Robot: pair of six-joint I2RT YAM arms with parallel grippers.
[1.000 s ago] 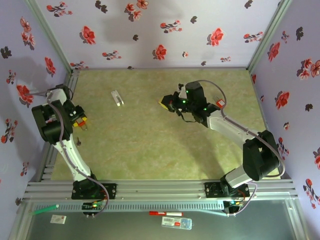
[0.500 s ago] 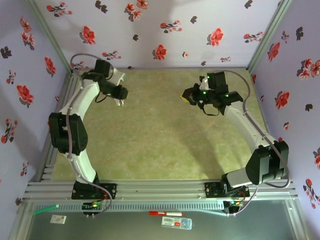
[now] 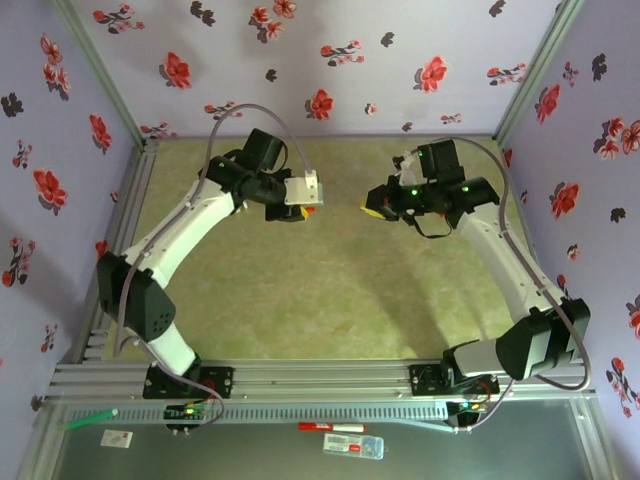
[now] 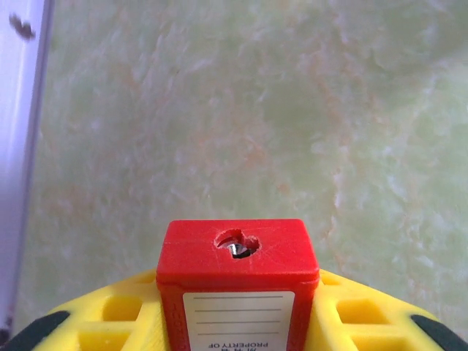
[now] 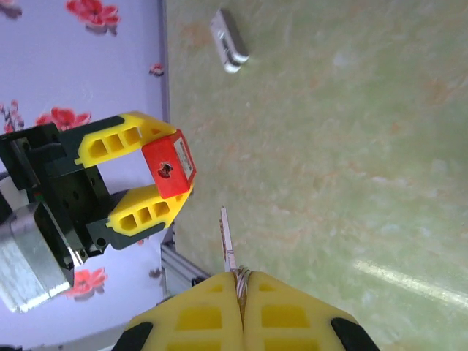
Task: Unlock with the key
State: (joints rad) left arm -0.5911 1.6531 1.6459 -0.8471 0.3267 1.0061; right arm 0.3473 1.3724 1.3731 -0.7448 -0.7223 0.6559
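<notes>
Left gripper [image 5: 175, 167] fingers clamp the red padlock [image 4: 238, 256] between them, keyhole [image 4: 237, 243] facing outward; its label [image 4: 238, 322] reads "PROPERTY OF", upside down. Right gripper [image 5: 240, 284] pinches the key [image 5: 227, 238], blade past the fingertips, apart from the padlock.

The left gripper [image 5: 178, 165], clamped on the lock [image 4: 238, 252], has swung in from well apart to sit close ahead of the right gripper [image 5: 241, 281], which has itself backed off rightward, its key [image 5: 227, 238] now pointing just beside the lock.
</notes>
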